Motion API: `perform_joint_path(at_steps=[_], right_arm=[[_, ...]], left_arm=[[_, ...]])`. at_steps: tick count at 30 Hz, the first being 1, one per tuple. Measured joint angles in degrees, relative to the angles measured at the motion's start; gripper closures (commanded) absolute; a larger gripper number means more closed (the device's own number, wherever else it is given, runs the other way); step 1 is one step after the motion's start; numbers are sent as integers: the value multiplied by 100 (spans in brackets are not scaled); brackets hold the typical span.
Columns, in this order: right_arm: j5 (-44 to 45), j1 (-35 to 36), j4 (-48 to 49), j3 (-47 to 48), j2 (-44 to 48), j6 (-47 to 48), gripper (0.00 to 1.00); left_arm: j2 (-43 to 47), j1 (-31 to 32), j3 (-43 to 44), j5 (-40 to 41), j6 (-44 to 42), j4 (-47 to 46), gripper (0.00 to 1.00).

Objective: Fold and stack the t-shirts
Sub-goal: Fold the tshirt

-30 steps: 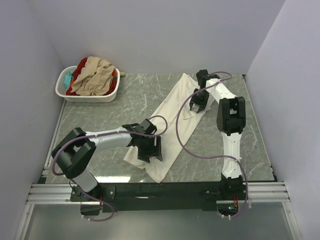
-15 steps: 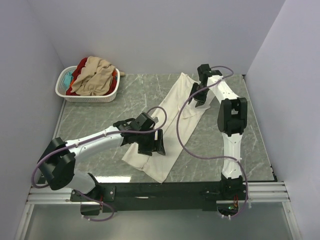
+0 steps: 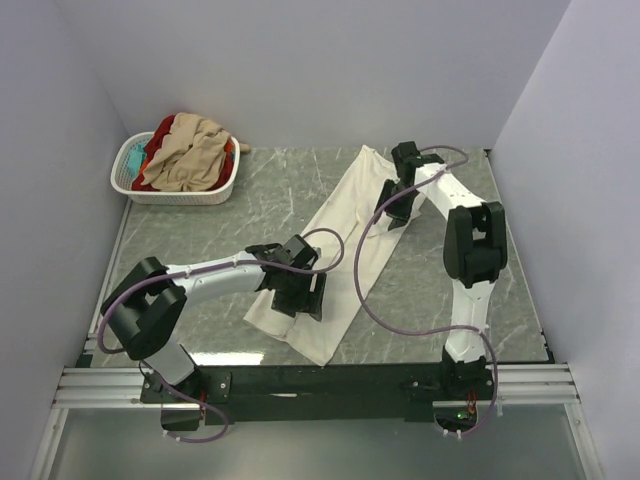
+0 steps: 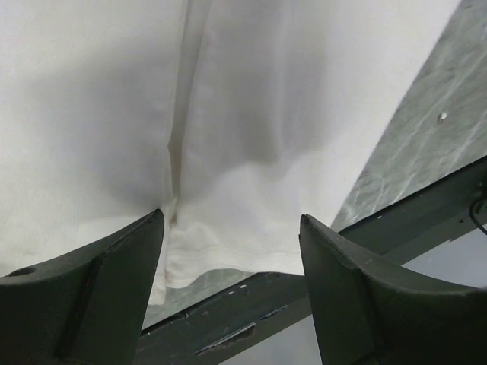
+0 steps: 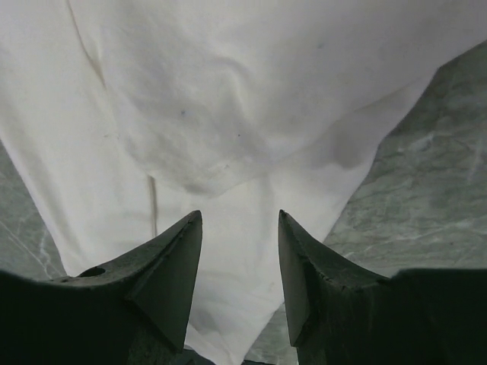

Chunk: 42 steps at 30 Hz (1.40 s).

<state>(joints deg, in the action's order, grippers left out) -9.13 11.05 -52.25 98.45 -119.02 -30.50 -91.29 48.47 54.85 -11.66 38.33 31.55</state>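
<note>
Two robot arms work over a grey marbled counter (image 3: 230,215). The left arm (image 3: 210,272) stretches low from its base, forward and to the right, with the wrist tipped down. Its jaws stand wide apart over the near end of a white shirt (image 3: 340,205), with nothing between them (its wrist view shows the shirt's edge (image 4: 228,251) and the counter's front edge). The right arm (image 3: 470,250) rises from its base to a high elbow, then reaches back and left. Its jaws point down over the shirt's far part (image 5: 228,114), apart and gripping nothing; whether they touch the cloth cannot be told.

The shirt lies flat as a long narrow strip. Its long axis runs diagonally from far right of centre to near centre. Tan, red and teal shirts (image 3: 185,150) sit heaped in a white basket (image 3: 175,195) at the far left corner.
</note>
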Motion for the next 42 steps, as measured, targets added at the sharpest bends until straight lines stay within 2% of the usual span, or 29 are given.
perform_joint_path(at_steps=[8,14,22,30,34,38,42], right_arm=[[22,162,61,164,-754,-319,49],[59,162,-260,1099,-1318,-490,50],[55,162,-640,2481,-2092,-599,50],[-63,219,-640,2767,-2256,-601,50],[-57,302,-514,2693,-2227,-584,49],[-33,415,-120,1856,-1744,-562,48],[107,564,-83,868,-1016,-527,46]], left_arm=[[-179,0,-55,-247,-61,-177,23],[-361,0,-55,-664,-57,-256,23],[-686,-4,-50,-1613,190,-774,23],[-870,9,-50,-2022,531,-1263,23],[-896,46,-44,-2090,638,-1360,23],[-822,74,83,-2004,601,-1174,22],[-267,74,190,-1744,529,-828,22]])
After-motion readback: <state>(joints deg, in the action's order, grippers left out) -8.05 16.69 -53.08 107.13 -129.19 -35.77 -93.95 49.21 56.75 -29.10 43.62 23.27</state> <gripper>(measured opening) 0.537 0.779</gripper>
